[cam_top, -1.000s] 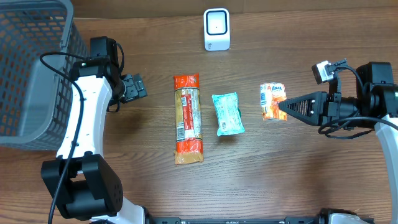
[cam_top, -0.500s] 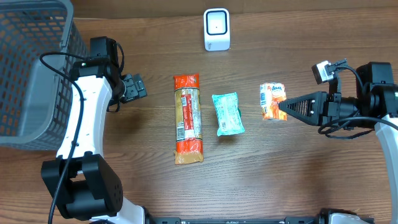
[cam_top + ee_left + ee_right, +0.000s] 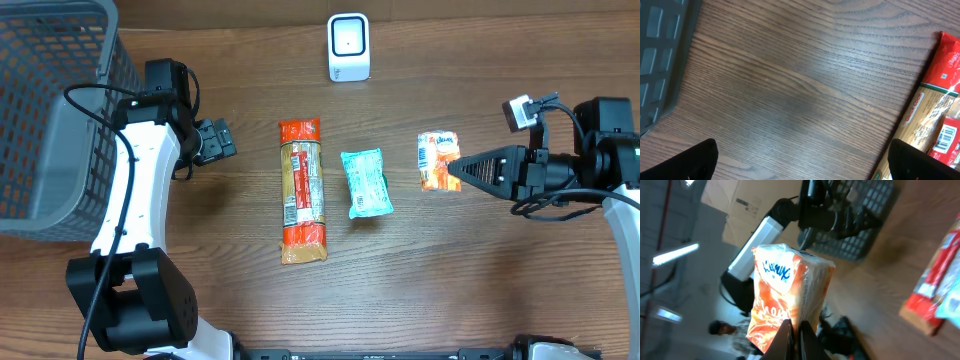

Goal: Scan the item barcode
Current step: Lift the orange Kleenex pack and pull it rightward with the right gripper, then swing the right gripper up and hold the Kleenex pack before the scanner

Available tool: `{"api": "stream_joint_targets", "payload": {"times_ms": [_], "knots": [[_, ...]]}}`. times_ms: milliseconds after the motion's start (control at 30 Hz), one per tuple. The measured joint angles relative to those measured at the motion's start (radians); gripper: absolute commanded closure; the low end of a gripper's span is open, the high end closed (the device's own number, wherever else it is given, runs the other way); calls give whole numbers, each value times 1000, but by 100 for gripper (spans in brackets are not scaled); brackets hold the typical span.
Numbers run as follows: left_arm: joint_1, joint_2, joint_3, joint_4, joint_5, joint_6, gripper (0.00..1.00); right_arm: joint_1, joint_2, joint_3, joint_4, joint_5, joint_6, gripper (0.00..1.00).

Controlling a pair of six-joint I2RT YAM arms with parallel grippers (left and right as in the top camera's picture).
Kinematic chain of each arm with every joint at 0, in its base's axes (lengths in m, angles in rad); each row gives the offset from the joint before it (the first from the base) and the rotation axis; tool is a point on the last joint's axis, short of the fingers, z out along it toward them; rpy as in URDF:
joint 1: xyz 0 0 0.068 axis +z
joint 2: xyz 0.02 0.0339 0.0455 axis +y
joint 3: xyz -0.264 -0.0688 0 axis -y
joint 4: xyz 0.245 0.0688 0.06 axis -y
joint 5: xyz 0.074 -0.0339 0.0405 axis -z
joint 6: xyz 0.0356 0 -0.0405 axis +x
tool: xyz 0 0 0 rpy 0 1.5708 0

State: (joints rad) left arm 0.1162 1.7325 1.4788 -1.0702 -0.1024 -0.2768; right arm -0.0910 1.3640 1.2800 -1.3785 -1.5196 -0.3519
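The right gripper [image 3: 455, 172] is seen pressed shut, its tips touching the orange packet [image 3: 437, 158] on the table's right side. The left gripper [image 3: 222, 138] is spread wide beside a grey mesh basket [image 3: 40, 120]. A long pasta pack [image 3: 302, 190] and a teal pouch [image 3: 366, 183] are laid between the arms. The glossy, crinkled packet's long axis is run parallel with theirs, towards the far edge, where a white rounded scanner [image 3: 348, 47] is stood.

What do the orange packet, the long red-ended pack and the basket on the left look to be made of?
Orange packet: probably thin glossy plastic film; it shines and creases at its sealed ends.
Long pack: plastic film too, clear in the middle, with pale strands showing through.
Basket: rigid grey plastic by the look, matt, moulded as an open grid.
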Motion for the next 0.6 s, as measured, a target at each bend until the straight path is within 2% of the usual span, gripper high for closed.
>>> {"api": "stream_joint_targets", "payload": {"times_ms": [200, 367, 600], "knots": [[0, 0, 0, 0, 0, 0, 0, 0, 0, 0, 113, 152, -4, 96], [0, 0, 0, 0, 0, 0, 0, 0, 0, 0, 138, 318, -5, 96], [0, 0, 0, 0, 0, 0, 0, 6, 0, 0, 164, 419, -8, 96]]}}
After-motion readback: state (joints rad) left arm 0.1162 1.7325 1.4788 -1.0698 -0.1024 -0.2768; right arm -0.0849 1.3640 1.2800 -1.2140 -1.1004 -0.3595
